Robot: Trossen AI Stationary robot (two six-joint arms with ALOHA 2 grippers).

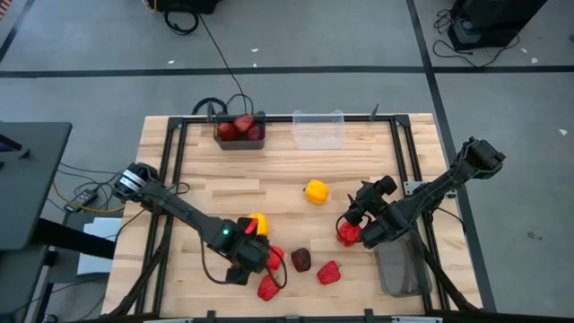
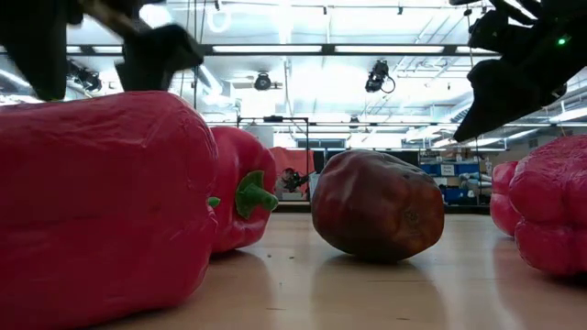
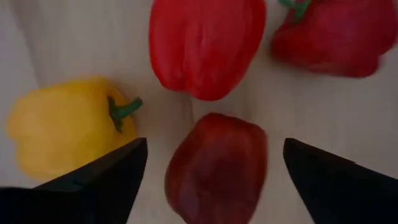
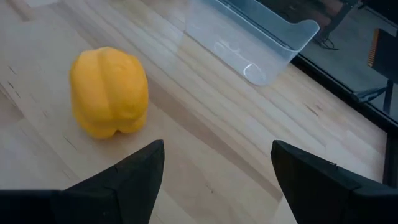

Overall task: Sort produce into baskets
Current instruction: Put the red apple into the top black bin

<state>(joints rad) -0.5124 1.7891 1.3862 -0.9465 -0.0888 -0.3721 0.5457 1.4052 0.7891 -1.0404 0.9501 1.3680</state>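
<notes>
Both tools, left and right, gape wide.

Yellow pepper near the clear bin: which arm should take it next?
Right, probably. The right claw stands open facing that yellow bell pepper, with the clear bin just beyond. The left claw is open over a dark red fruit.

Wooden table seen from above. Dark bin at the far edge holds maroon fruits; clear bin just beside it. One yellow pepper mid-table, another by the left arm. Left gripper low over red peppers near the front edge; maroon fruit and red pepper close by. Right gripper over another red pepper. Grey mesh bin at front right.
</notes>
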